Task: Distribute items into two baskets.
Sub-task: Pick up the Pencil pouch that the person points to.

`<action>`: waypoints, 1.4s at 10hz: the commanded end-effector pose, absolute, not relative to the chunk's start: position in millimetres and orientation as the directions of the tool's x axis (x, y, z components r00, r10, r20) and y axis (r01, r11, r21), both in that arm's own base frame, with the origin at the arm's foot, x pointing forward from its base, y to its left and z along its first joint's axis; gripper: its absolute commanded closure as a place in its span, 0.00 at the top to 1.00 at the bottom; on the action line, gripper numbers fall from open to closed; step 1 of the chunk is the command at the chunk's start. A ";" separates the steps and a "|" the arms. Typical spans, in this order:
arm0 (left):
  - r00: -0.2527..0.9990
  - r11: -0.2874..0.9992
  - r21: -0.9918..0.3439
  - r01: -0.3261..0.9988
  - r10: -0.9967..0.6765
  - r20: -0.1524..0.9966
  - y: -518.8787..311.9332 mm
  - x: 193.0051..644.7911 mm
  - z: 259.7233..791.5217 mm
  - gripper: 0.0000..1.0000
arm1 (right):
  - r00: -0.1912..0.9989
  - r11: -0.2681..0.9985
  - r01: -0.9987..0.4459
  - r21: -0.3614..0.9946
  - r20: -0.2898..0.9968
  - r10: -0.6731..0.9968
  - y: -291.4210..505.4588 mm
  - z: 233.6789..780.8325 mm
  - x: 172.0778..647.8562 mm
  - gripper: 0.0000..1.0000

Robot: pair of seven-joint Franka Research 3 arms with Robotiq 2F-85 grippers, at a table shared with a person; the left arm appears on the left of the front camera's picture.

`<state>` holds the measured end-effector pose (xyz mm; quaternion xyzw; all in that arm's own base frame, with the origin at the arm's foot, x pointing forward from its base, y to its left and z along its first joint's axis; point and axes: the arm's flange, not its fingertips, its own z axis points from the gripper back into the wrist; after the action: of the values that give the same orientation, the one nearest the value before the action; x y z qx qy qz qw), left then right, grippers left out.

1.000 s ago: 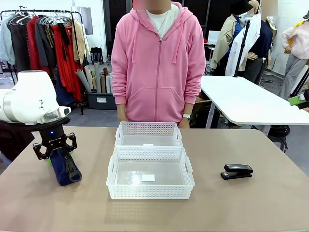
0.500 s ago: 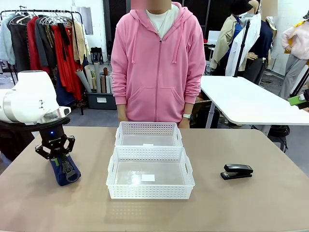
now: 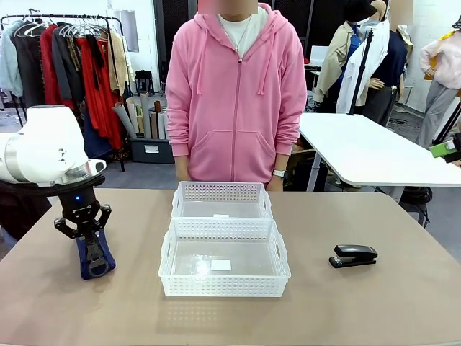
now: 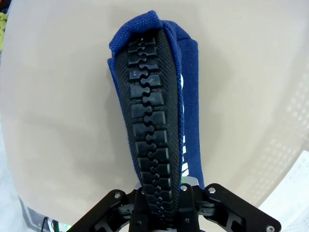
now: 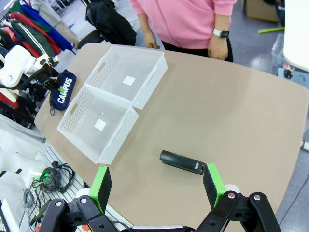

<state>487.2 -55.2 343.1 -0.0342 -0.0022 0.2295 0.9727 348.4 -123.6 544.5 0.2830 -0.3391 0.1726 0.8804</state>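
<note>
The left gripper point(image 3: 91, 254) is clamped on the pouch point(image 4: 159, 96) across its zip edge, evidently for lifting into a basket point(image 3: 223, 287); the right gripper point(image 5: 158, 186) stands open, empty.

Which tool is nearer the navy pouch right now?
Left. The left tool is shut on the pouch at its zip edge; the right tool hangs open well to the right of the stapler, far across the table.

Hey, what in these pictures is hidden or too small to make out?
Pads of the left hand: left wrist view, covered by pouch zip edge.
Print on stickers in larger basket and smaller basket: front view, too small.
Underside of pouch: front view, faces down; table contact unclear.
Markings on stapler: front view, too small.
</note>
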 end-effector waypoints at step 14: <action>0.987 0.988 0.006 0.157 -0.157 -0.045 -58.4 476.5 458.8 0.00 | 0.696 0.765 -0.512 0.390 0.710 0.104 -123.2 544.8 349.2 1.00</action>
<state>485.2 -68.2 438.4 0.0302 0.0096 -0.0373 0.9988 348.4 -123.7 544.3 0.2830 -0.3387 0.1725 0.8806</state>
